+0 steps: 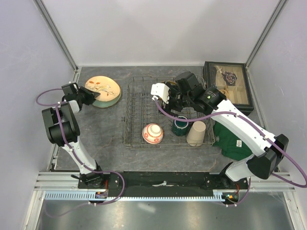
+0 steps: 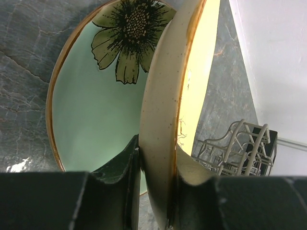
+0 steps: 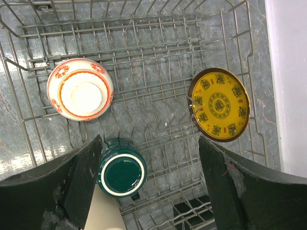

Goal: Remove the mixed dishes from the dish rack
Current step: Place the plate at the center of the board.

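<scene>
My left gripper (image 1: 91, 97) (image 2: 156, 153) is shut on the rim of a cream plate (image 1: 101, 87) (image 2: 165, 96) with a brown edge. It holds this plate tilted over the pale green flower plate (image 1: 112, 102) (image 2: 91, 105), which lies on the table left of the dish rack (image 1: 136, 103) (image 3: 144, 48). My right gripper (image 1: 171, 99) (image 3: 149, 143) is open and empty above the rack. In the rack are the upturned red-and-white bowl (image 1: 152, 133) (image 3: 80, 89), the upturned dark green mug (image 1: 181, 125) (image 3: 122, 174), the beige tumbler (image 1: 196, 132) (image 3: 103, 215) and the gold-brown patterned plate (image 3: 219, 105), which is partly hidden in the top view.
A dark glass-lidded box (image 1: 230, 86) stands at the back right beside the rack. A green folded cloth (image 1: 232, 139) lies right of the rack under the right arm. Walls close the table on three sides. The rack's corner shows in the left wrist view (image 2: 235, 143).
</scene>
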